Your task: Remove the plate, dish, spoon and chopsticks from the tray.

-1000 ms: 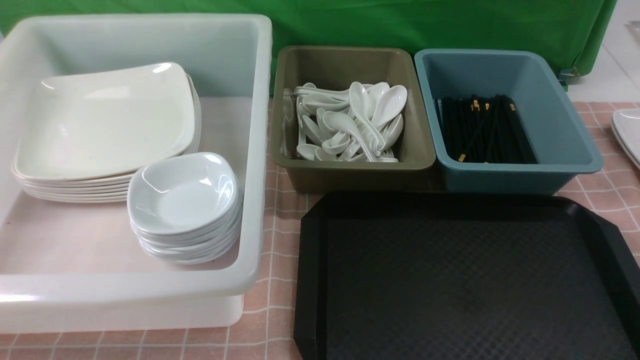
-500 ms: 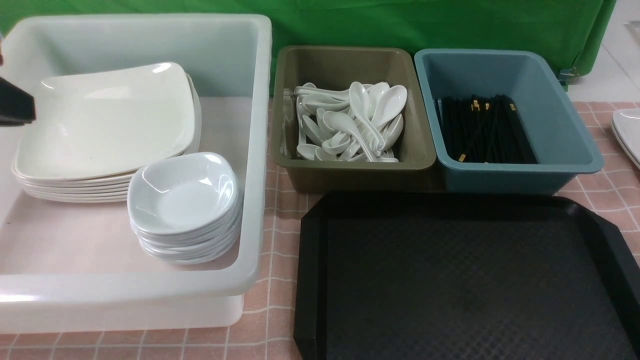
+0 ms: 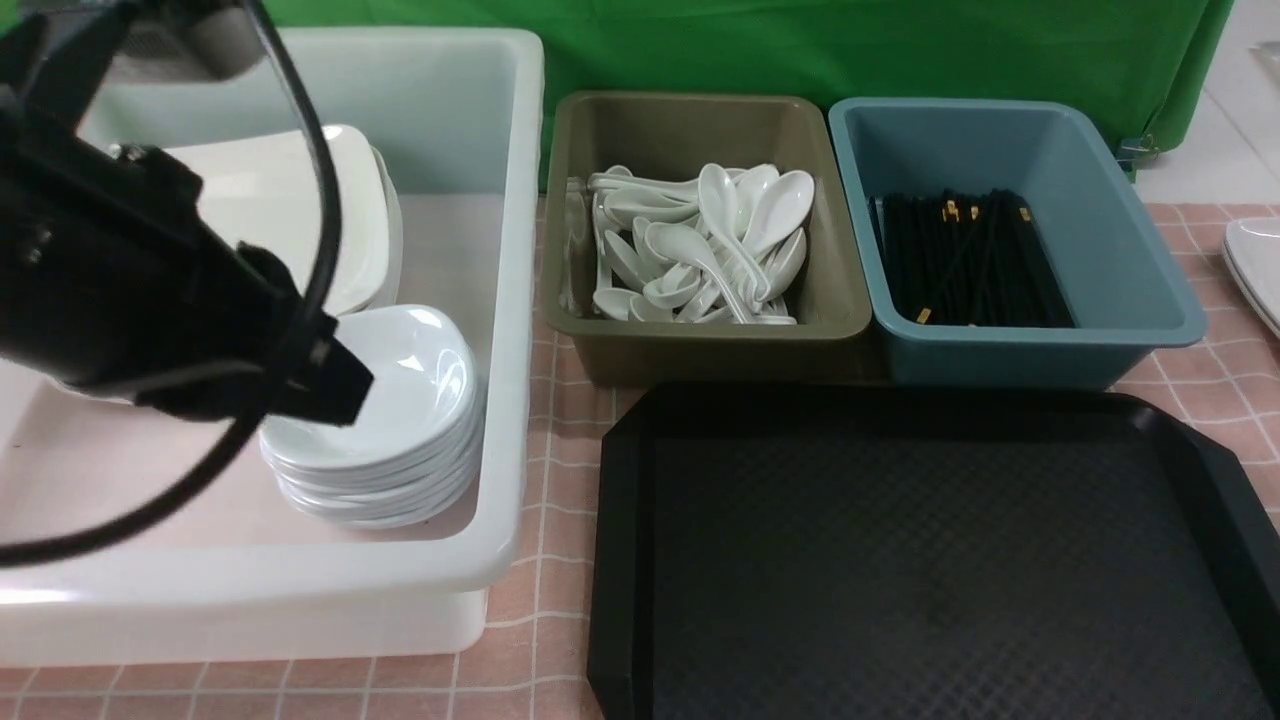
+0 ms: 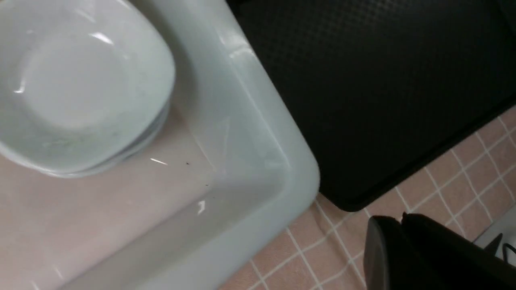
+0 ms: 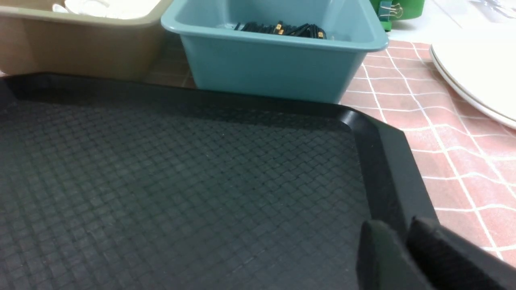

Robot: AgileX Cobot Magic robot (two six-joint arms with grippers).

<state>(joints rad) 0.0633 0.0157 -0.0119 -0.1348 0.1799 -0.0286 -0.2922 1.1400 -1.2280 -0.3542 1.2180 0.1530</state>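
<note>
A: What crowds the pink checked tabletop (image 3: 560, 500)?

B: A big translucent white tub (image 3: 500, 420) on the left holds a stack of large glossy white rounded-square plates (image 3: 350, 200) and a stack of small bluish-white dishes (image 3: 420, 400). An olive tub (image 3: 700, 340) is full of white soup spoons (image 3: 700, 240), and a blue tub (image 3: 1040, 350) beside it holds black chopsticks (image 3: 970, 260). The left arm's black body hangs over the white tub, hiding most of the plates.

A: And the large black rectangular tray (image 3: 930, 560)?

B: Near the front, right of the white tub, cut corners, raised rim, diamond-textured floor, nothing lying on it.

A: The tools?

B: The left tool (image 4: 397, 241) shows in the front view and the left wrist view, fingers pressed together, holding nothing, above the white tub. The right tool (image 5: 403, 249) shows only in its own view, over the tray's rim; I cannot tell how its fingers stand. That view also shows more white plates (image 5: 475, 76) on the tabletop's right.
</note>
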